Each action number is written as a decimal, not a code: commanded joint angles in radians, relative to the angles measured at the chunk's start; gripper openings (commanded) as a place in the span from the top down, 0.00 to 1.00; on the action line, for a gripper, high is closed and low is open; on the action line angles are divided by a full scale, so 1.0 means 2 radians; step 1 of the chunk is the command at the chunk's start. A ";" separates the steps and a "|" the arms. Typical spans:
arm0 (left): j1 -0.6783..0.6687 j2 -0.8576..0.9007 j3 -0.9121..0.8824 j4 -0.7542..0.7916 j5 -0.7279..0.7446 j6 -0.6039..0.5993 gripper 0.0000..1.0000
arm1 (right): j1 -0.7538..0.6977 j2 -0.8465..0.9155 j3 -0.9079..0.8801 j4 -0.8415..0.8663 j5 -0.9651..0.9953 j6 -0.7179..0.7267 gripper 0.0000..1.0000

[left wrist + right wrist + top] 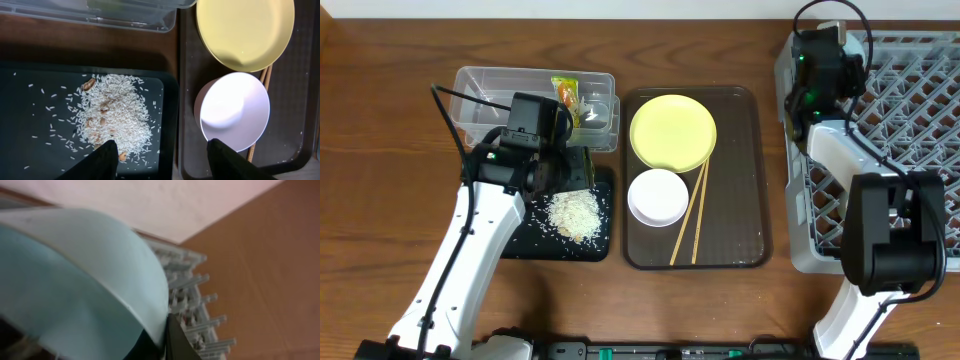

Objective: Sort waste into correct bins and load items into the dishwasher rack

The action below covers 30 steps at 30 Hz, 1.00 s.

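- Step in hand: loading. Your right gripper [167,336] looks clenched on the rim of the light blue bowl [85,280], which is tilted on edge at the 10 o'clock corner of the dishwasher rack [910,90]
- Next move, as a judgement: lower the bowl between the lattice ribs, then let go. The overhead view hides the bowl under the wrist, so seating can't be read
- Left gripper [165,162]: fingers spread, nothing held, over the 1 o'clock edge of the black tray [30,100], just beside the rice scraps [112,117]
- Snack wrapper [565,93] lies in the clear tub [480,80], table 11 o'clock
- Not yet loaded, on the brown serving tray [740,200]: yellow plate [672,132], white bowl [657,197], chopsticks [688,220]
- No obstruction seen; the arms are well apart
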 commanded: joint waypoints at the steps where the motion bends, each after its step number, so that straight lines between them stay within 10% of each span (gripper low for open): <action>1: 0.000 0.000 0.003 -0.002 -0.005 0.008 0.40 | 0.017 -0.020 -0.005 -0.052 0.012 0.081 0.99; 5: 0.000 0.000 0.003 -0.002 -0.005 0.008 0.39 | 0.029 -0.064 -0.005 -0.153 -0.064 0.154 0.89; 10: 0.000 0.000 0.003 -0.002 -0.005 0.008 0.39 | 0.035 -0.133 -0.005 -0.283 -0.236 0.207 0.41; 19: 0.000 0.000 0.003 -0.037 -0.088 -0.045 0.39 | 0.074 -0.182 -0.006 -0.412 -0.551 0.287 0.36; 30: 0.007 0.000 0.003 -0.067 -0.147 -0.097 0.34 | 0.179 -0.102 -0.008 -0.505 -0.577 0.289 0.46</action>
